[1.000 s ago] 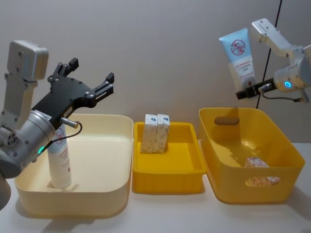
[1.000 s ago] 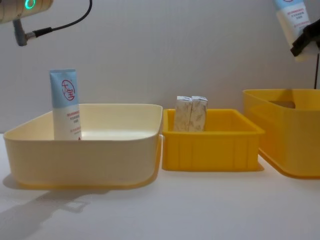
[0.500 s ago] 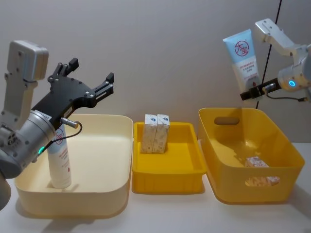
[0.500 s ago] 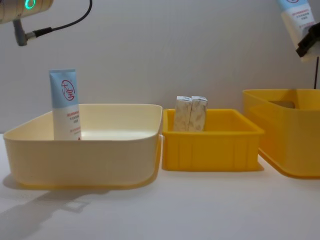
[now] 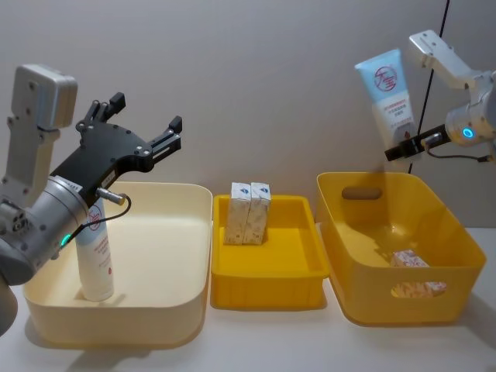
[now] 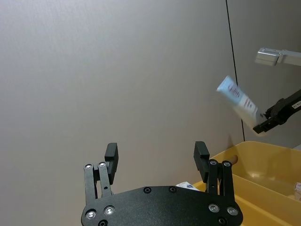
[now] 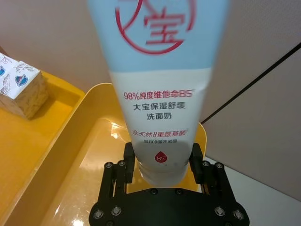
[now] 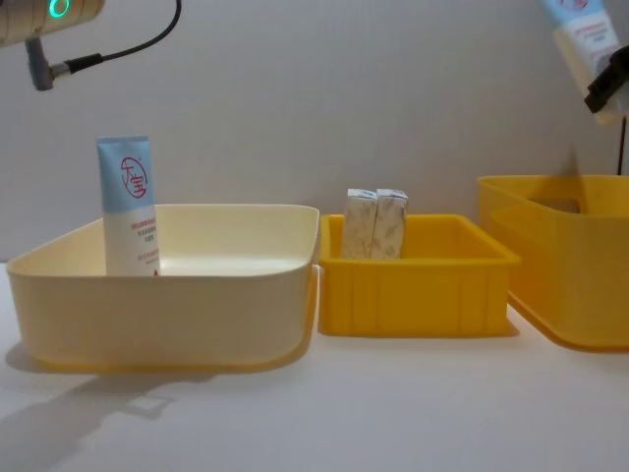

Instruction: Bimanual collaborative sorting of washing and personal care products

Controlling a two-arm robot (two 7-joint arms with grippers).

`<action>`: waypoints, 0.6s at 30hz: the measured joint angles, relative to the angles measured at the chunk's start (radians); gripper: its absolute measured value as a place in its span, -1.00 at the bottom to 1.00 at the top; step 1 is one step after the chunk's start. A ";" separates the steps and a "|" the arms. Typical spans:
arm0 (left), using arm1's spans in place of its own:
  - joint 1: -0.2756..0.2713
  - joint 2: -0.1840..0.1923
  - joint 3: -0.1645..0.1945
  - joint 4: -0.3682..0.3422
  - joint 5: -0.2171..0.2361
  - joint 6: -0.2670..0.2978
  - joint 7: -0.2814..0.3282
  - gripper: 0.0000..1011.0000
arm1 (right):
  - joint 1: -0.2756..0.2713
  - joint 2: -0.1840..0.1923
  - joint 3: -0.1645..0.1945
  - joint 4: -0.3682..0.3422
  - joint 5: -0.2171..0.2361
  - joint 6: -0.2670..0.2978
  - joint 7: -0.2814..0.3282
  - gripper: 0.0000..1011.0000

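your right gripper (image 7: 162, 162) pinches the tall white squeeze tube with light-blue top (image 5: 390, 97) by its base, high above the deep yellow plastic bin (image 5: 457, 232), likely so it clears the rim. your left gripper (image 5: 139, 128), fingers spread, hovers over the cream tub (image 5: 174, 298) where another tube (image 5: 94, 252) stands.

Silver-grey robot arms with matte black grippers
The left black gripper (image 5: 142, 133) has a flat screw-studded palm plate, slim jointed fingers, a thin black cable and a green ring light; the right black gripper (image 5: 408, 146) carries a blue ring light on its silver wrist
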 joint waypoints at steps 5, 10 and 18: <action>0.000 0.000 0.000 0.000 0.000 0.000 0.000 0.98 | 0.002 0.000 0.000 0.003 0.000 0.000 0.000 0.62; 0.000 0.000 0.000 0.000 0.000 0.000 0.000 0.98 | 0.003 -0.001 -0.001 0.005 -0.001 0.000 0.001 0.88; 0.000 0.000 0.000 0.000 0.000 0.000 0.000 0.98 | 0.003 -0.001 -0.002 0.007 -0.001 0.000 0.001 0.98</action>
